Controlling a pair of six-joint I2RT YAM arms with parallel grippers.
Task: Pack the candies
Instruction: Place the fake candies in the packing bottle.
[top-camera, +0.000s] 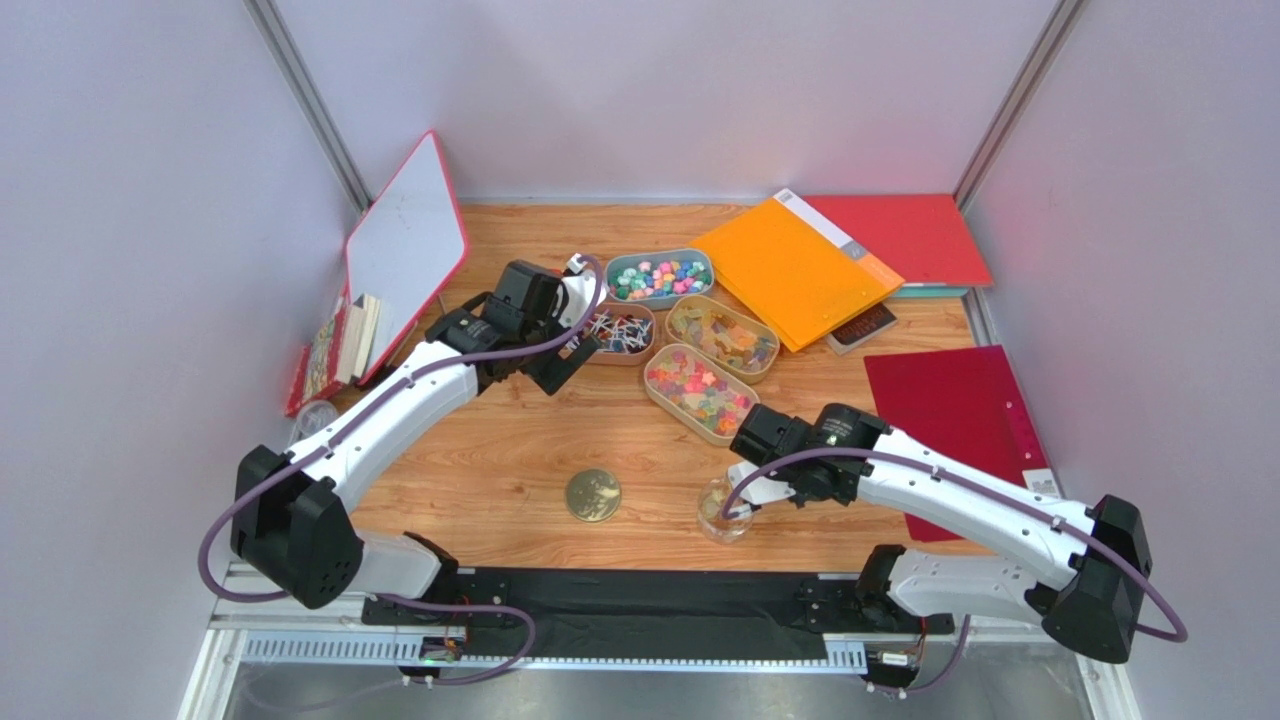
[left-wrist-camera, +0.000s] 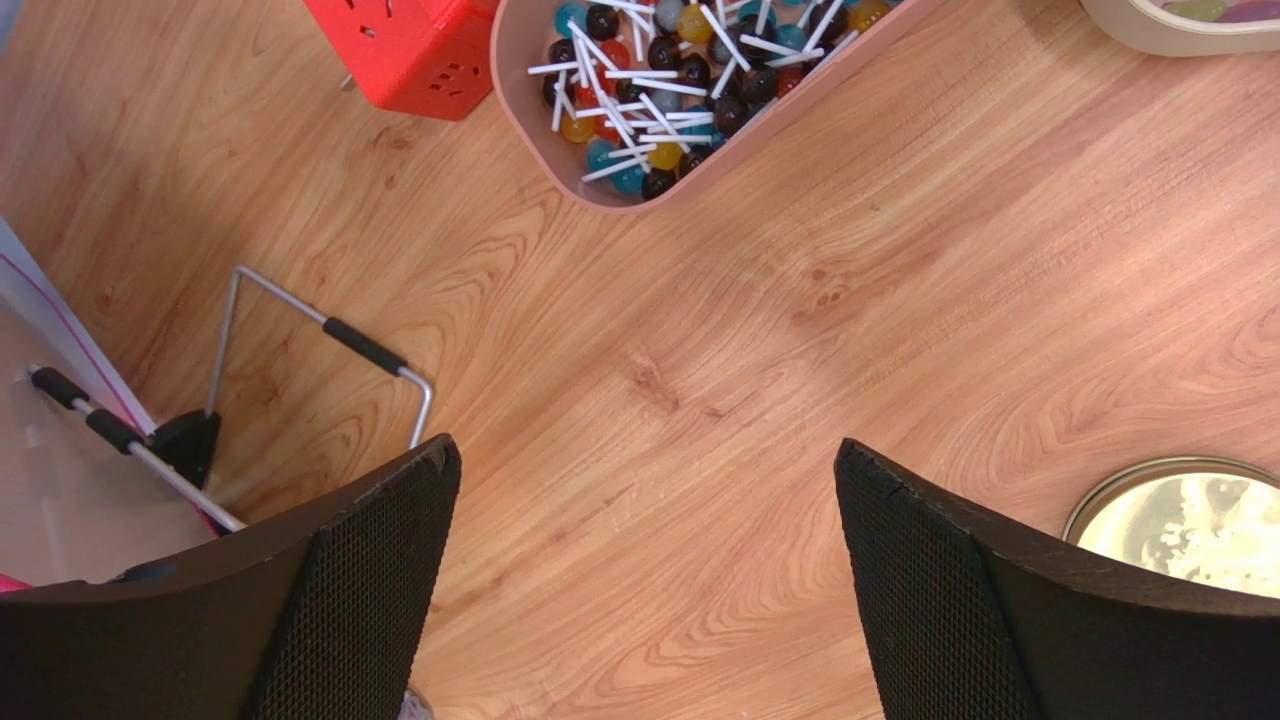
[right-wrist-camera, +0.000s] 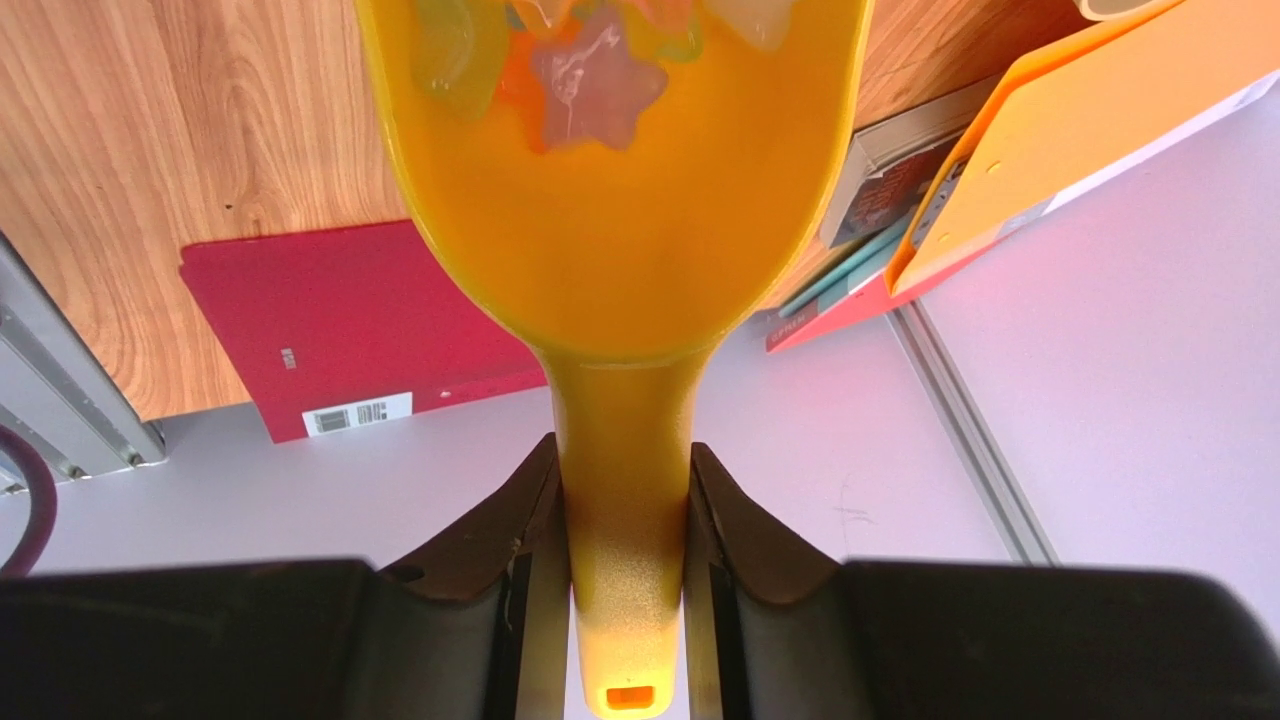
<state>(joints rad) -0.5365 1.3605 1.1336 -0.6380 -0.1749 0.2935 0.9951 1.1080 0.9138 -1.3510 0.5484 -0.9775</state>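
Candies (right-wrist-camera: 579, 83) light, loose, soft; I carry them in scoop (right-wrist-camera: 631, 270), right gripper (right-wrist-camera: 627, 495) clamped on its handle; left gripper (left-wrist-camera: 646, 570) wide, empty.

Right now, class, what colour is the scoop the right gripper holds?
Yellow-orange; the scoop shows best in the right wrist view.

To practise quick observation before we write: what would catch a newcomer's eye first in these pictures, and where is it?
The bright candies heaped in the middle of the table draw the eye first, with the orange folder behind them. In the right wrist view, a yellow scoop fills the frame, its handle clamped in the right jaws, gummies inside.
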